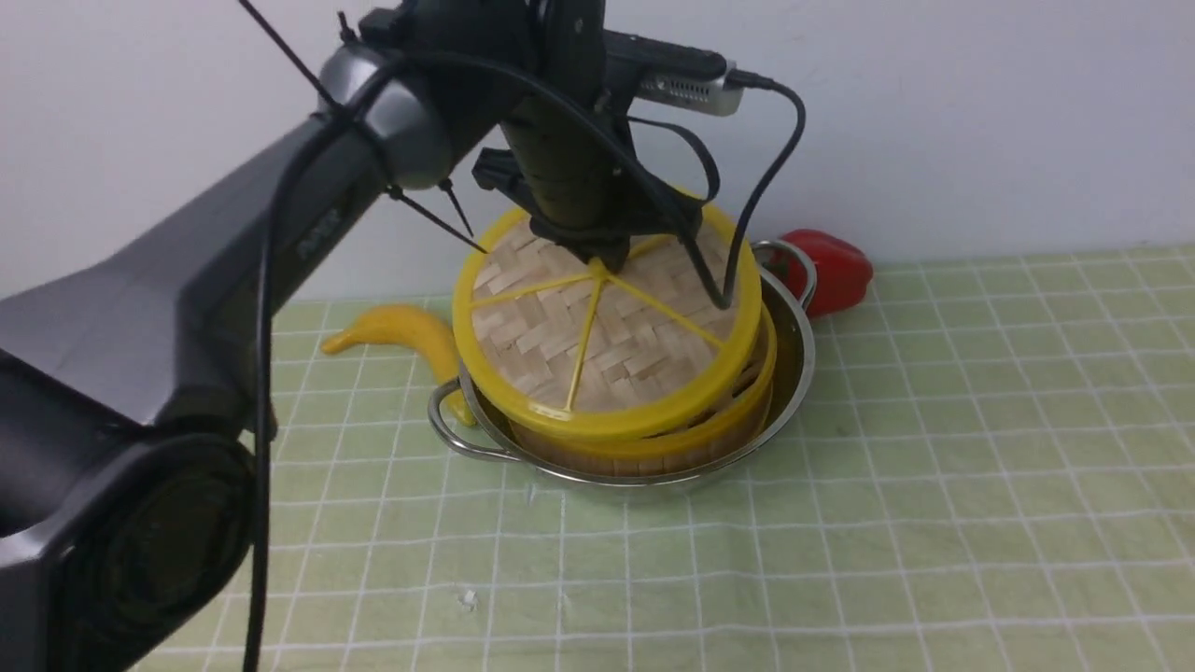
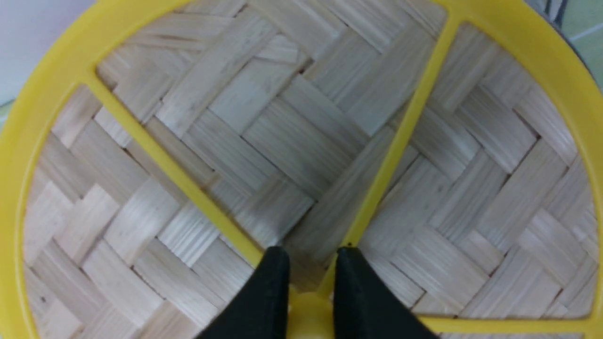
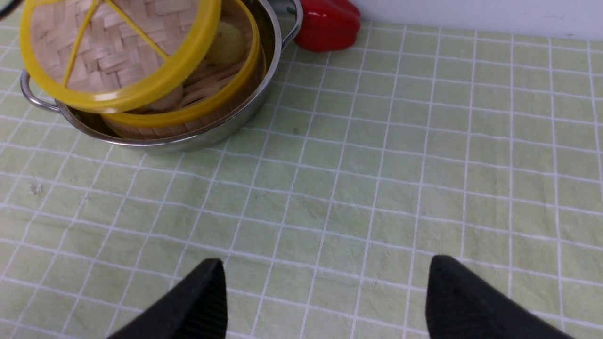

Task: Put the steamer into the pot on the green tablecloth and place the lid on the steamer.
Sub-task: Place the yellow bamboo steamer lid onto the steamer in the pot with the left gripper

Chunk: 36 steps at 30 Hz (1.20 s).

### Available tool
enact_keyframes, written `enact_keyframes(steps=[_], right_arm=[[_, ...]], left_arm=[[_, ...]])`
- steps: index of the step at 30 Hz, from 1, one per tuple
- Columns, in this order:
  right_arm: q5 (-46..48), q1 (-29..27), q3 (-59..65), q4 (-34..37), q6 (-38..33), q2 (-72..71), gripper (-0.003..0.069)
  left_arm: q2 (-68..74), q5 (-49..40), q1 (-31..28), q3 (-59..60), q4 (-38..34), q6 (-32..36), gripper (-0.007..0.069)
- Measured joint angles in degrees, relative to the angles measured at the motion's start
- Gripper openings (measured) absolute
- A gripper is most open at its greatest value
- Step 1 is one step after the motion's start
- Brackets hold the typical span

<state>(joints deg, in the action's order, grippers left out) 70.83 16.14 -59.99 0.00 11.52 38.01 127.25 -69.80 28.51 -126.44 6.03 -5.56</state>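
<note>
Lid (image 1: 560, 345) aslant over steamer (image 1: 672, 446), far edge high

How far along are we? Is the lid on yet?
Done: the round bamboo steamer with a yellow rim sits in the shiny steel pot on the green gridded tablecloth. In hand: the left hand grips the flat woven lid by its centre knob, tilted over the steamer, not seated. Left: lower it flat and release. The right hand is open, empty.
</note>
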Motion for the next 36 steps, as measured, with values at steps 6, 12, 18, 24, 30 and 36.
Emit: enact_keyframes(steps=[6,12,18,24,30,36], right_arm=[[0.00,0.00,0.00,0.00,0.00,0.00,0.0543],[0.00,0.00,0.00,0.00,0.88,0.00,0.0543],[0.00,0.00,0.00,0.00,1.28,0.00,0.0543],[0.00,0.00,0.00,0.00,1.34,0.00,0.0543],[0.00,0.00,0.00,0.00,1.34,0.00,0.0543],[0.00,0.00,0.00,0.00,1.46,0.00,0.0543]], left_arm=[[3.21,1.95,0.00,-0.95,0.08,0.11,0.0116],[4.29,5.41,0.00,-1.13,0.19,0.11,0.0115],[5.15,5.63,0.00,-1.17,0.19,0.11,0.0114],[6.42,6.22,0.00,-1.24,0.01,0.11,0.0114],[6.42,6.55,0.00,-1.26,-0.01,0.21,0.0114],[6.54,6.72,0.00,-1.31,-0.01,0.28,0.0113]])
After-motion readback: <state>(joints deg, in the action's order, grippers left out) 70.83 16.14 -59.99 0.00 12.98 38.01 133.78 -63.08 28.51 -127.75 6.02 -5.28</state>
